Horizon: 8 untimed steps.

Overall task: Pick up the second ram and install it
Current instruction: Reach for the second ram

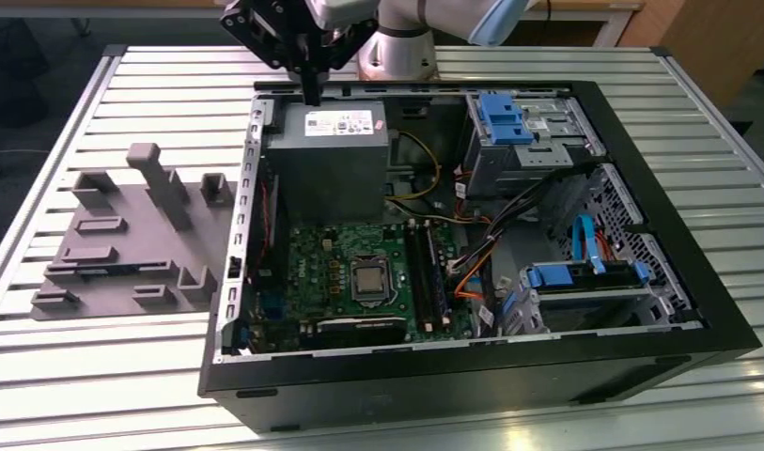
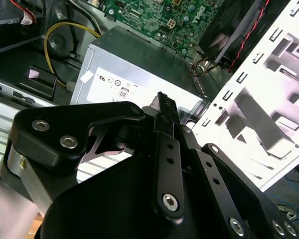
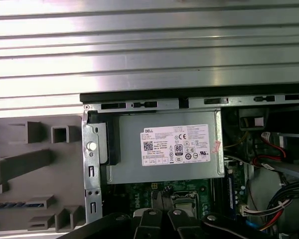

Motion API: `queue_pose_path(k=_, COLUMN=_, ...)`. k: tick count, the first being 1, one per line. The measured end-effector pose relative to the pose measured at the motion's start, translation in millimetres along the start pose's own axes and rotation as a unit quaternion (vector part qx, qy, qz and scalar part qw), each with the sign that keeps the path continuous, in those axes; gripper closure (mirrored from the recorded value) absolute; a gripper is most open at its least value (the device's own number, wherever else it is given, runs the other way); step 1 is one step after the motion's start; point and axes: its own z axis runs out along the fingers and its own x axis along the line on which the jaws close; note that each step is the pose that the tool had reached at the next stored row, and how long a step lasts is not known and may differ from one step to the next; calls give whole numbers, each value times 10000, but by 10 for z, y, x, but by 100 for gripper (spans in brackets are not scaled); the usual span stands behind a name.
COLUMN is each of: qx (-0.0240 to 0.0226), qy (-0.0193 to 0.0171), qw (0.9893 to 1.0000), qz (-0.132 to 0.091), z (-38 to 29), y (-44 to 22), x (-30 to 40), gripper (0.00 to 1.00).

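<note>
Zero contact with the second ram (image 3: 10, 204) yet: end effector (image 1: 313, 99) pinched narrow, empty, above the power supply (image 1: 335, 141). Likely calls for opening and reaching the fixture (image 1: 125, 235), exterior view's left.

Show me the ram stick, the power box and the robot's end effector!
ram stick (image 3: 10, 204): first wrist view, on its blue top edge.
power box (image 1: 332, 164): exterior view, on its grey face.
end effector (image 1: 311, 94): exterior view, at its fingertips.

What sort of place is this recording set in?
Probably a robotics lab workbench: an open computer case on a slatted metal table, a grey fixture tray beside it, and a robot arm's base.
</note>
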Motion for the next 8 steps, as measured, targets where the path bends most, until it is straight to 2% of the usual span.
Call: queue_pose_path(k=8, qx=0, qy=1, qw=10000, qz=0, z=2, y=-2, x=24, gripper=89)
